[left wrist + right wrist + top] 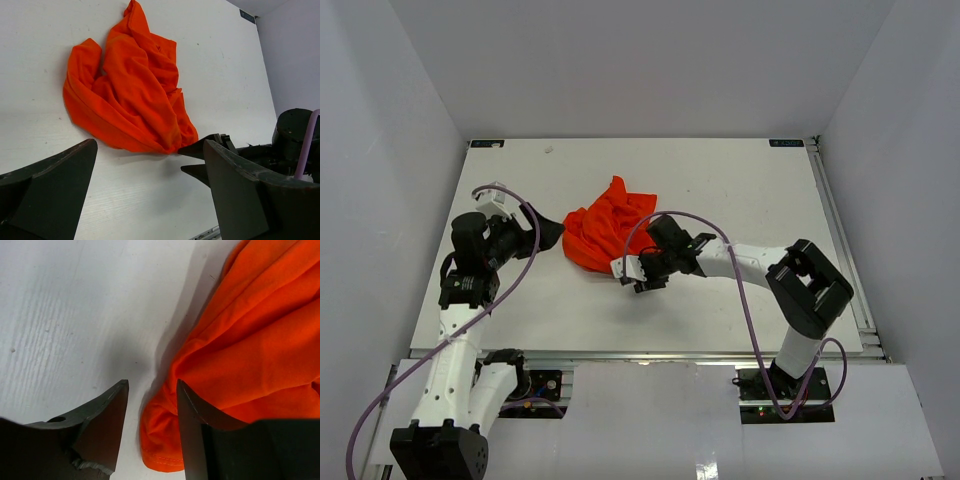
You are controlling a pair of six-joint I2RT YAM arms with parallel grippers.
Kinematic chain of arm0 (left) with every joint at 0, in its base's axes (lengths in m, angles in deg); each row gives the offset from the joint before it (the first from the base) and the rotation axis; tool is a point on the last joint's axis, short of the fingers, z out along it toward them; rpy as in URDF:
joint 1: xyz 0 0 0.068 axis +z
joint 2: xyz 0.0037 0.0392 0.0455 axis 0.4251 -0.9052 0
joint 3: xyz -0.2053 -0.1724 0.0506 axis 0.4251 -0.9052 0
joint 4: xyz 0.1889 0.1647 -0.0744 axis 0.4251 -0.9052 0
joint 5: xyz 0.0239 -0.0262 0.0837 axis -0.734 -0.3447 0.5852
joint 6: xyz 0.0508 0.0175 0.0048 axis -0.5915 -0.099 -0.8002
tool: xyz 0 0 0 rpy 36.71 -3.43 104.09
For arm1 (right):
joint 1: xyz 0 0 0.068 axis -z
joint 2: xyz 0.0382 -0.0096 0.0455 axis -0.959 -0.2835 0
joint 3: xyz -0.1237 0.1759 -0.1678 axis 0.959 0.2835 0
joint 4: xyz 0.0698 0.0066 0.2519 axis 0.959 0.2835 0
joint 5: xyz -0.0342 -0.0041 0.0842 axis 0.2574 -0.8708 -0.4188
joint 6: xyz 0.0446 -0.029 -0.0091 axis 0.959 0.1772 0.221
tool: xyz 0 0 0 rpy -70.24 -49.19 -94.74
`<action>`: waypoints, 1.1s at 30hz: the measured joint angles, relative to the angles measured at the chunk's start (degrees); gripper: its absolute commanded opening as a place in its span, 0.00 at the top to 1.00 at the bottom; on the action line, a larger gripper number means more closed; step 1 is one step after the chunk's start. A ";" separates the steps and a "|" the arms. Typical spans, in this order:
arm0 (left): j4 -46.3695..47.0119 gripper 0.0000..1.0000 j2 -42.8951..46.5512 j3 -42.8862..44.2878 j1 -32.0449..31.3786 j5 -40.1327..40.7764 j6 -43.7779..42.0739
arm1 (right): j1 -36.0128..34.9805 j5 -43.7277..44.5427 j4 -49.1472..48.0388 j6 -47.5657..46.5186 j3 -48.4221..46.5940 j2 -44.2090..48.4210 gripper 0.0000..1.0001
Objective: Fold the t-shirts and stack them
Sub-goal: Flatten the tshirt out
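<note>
Now the t-shirt (250, 350) lies just beyond my right fingers (107, 415), toward the far edge of the table (60, 315); these and my left fingers (55, 185) are apart.

- The top external view looks steeply down from above and behind the robot. It is far enough away to take in the whole white surface (720, 190) and the walls (380, 150) around it.
- The left wrist view sits low behind the left tool (150, 150), facing across the surface toward the right arm (295, 140) at middling range.
- The right wrist view looks past the right tool (151, 385), very close to the surface.
- All three views share the t-shirt (610, 232).
</note>
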 measured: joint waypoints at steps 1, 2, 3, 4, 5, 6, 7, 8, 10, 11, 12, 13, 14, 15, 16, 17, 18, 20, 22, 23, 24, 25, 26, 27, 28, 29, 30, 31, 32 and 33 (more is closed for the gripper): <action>-0.13 0.02 0.00 0.00 0.00 0.07 -0.07 | -0.02 0.46 -0.59 0.52 0.00 -0.11 0.51; -0.28 0.02 0.00 0.00 0.02 0.15 -0.17 | -0.04 0.92 -1.22 1.25 -0.02 -0.28 0.51; -0.44 0.02 0.00 0.00 0.00 0.15 -0.24 | -0.07 1.29 -1.75 1.60 -0.04 -0.44 0.51; -0.59 0.02 -0.02 0.00 0.00 0.17 -0.37 | -0.07 1.73 -2.23 1.95 -0.04 -0.61 0.51; -0.66 0.02 -0.07 0.00 0.00 0.17 -0.46 | -0.07 2.08 -2.54 2.29 -0.04 -0.83 0.51; -0.74 0.02 -0.13 0.00 0.00 0.17 -0.52 | -0.07 2.38 -2.93 2.58 -0.07 -1.14 0.52; -0.81 0.02 -0.17 0.00 0.00 0.20 -0.61 | -0.07 2.64 -3.37 2.75 -0.07 -1.55 0.52; -0.85 0.02 -0.26 0.00 0.00 0.20 -0.66 | -0.07 2.86 -3.61 2.82 -0.07 -1.95 0.53; -0.83 0.02 -0.44 0.00 0.00 0.20 -0.79 | -0.11 3.37 -4.02 3.02 -0.09 -2.99 0.53; -0.83 0.02 -0.50 0.00 0.00 0.20 -0.85 | -0.13 3.58 -4.09 3.06 -0.09 -3.37 0.54; -0.85 0.02 -0.61 0.00 0.00 0.20 -0.90 | -0.17 3.80 -4.20 3.13 -0.09 -3.76 0.54; -0.85 0.02 -0.66 0.00 0.00 0.22 -0.96 | -0.22 3.96 -4.31 3.17 -0.17 -4.17 0.54; -0.85 0.02 -0.66 0.00 0.00 0.28 -1.01 | -0.24 3.93 -4.59 3.28 -0.26 -4.46 0.54; -0.85 0.02 -0.66 0.00 0.00 0.35 -1.03 | -0.31 4.15 -4.79 3.41 -0.42 -4.63 0.54; -0.83 0.02 -0.63 0.00 0.00 0.37 -1.03 | -0.35 4.31 -5.01 3.58 -0.68 -4.90 0.55; -0.85 0.02 -0.63 0.00 0.00 0.39 -1.03 | -0.44 4.46 -5.22 3.85 -1.01 -5.16 0.55; -0.85 0.02 -0.63 0.00 0.00 0.39 -1.03 | -0.46 4.63 -5.53 4.11 -1.22 -5.42 0.55; -0.85 0.02 -0.63 0.00 0.00 0.42 -1.03 | -0.52 4.94 -6.21 4.46 -1.53 -5.86 0.57; -0.87 0.02 -0.59 0.00 0.00 0.42 -1.03 | -0.55 5.11 -6.56 4.68 -1.73 -6.10 0.59; -0.87 0.02 -0.59 0.00 0.00 0.42 -1.03 | -0.55 5.31 -6.62 4.79 -1.79 -6.19 0.59; -0.87 0.02 -0.59 0.00 0.00 0.42 -1.03 | -0.55 5.38 -6.75 4.94 -1.81 -6.27 0.60; -0.92 0.02 -0.59 0.00 0.00 0.42 -1.03 | -0.55 5.40 -6.82 5.07 -1.88 -6.38 0.62; -0.96 0.02 -0.57 0.00 0.00 0.42 -1.03 | -0.55 5.40 -7.04 5.20 -1.90 -6.47 0.63; -0.98 0.02 -0.57 0.00 0.00 0.42 -1.03 | -0.55 5.44 -7.21 5.38 -1.90 -6.54 0.65; -1.05 0.02 -0.52 0.00 0.00 0.44 -1.03 | -0.55 5.42 -7.43 5.49 -1.90 -6.64 0.69; -1.18 0.02 -0.50 0.00 0.00 0.48 -1.03 | -0.55 5.42 -7.61 5.51 -1.90 -6.75 0.72; -1.22 0.02 -0.39 0.00 0.00 0.48 -1.03 | -0.55 5.42 -7.72 5.66 -1.90 -6.84 0.72; -1.31 0.02 -0.33 0.00 0.00 0.55 -1.03 | -0.55 5.51 -7.76 5.75 -1.90 -6.86 0.76; -1.38 0.02 -0.24 0.00 0.00 0.57 -1.03 | -0.55 5.49 -7.78 5.70 -1.90 -6.86 0.78; -1.44 0.02 -0.17 0.00 0.00 0.57 -1.03 | -0.55 5.55 -7.74 5.64 -1.88 -6.86 0.81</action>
